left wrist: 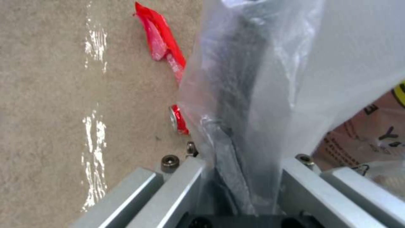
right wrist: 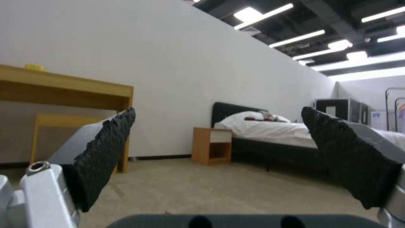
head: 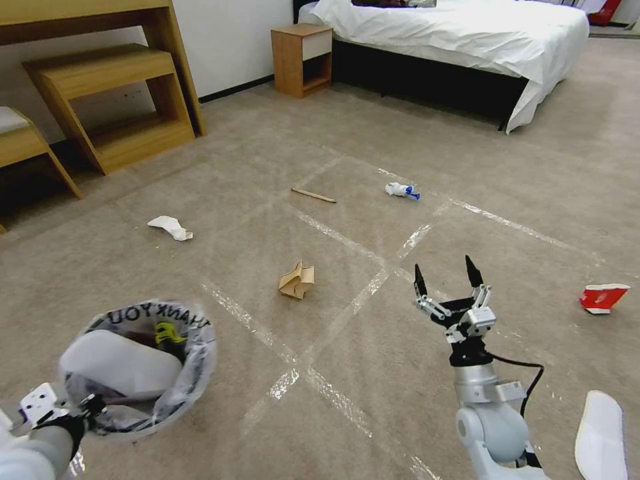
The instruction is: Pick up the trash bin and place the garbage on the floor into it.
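Wrapper (left wrist: 162, 47) beside bin (left wrist: 270, 79); left claw (left wrist: 236, 177) clamped.

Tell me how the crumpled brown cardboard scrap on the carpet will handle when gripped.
The crumpled brown cardboard scrap looks light, so the open right gripper should lift it easily. Its folds probably crush somewhat under the fingers. Standing on uneven creases, it may tip or skid if nudged.
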